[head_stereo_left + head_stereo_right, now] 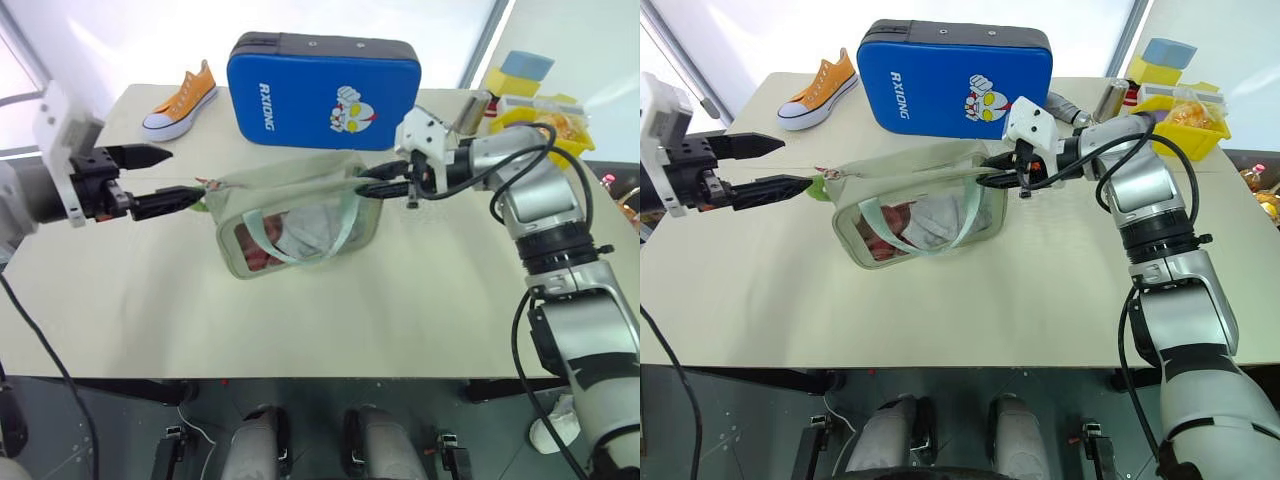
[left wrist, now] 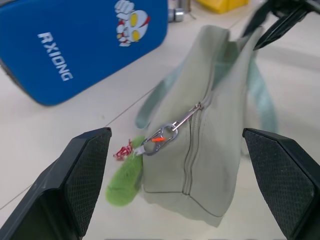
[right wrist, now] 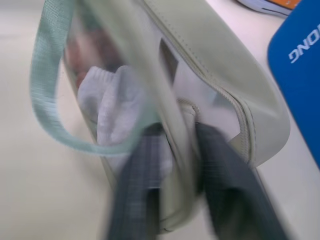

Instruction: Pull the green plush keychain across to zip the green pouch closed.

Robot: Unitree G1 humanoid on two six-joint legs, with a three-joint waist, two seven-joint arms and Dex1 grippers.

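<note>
The green pouch [image 1: 295, 215] stands mid-table, its clear window facing me and a mint strap hanging over it. Its zipper pull sits at the left end, where a metal clip [image 2: 162, 137] links it to the green plush keychain [image 2: 125, 177], which lies on the table against that end. My left gripper [image 1: 185, 175] is open just left of the keychain [image 1: 818, 186], fingers wide apart and not touching it. My right gripper [image 1: 365, 183] is closing on the pouch's right end, with the fabric edge between its fingers [image 3: 135, 190].
A blue hard case [image 1: 322, 90] stands right behind the pouch. An orange sneaker [image 1: 182, 98] lies at the back left. A yellow bin [image 1: 545, 115] and a metal can [image 1: 1110, 100] sit at the back right.
</note>
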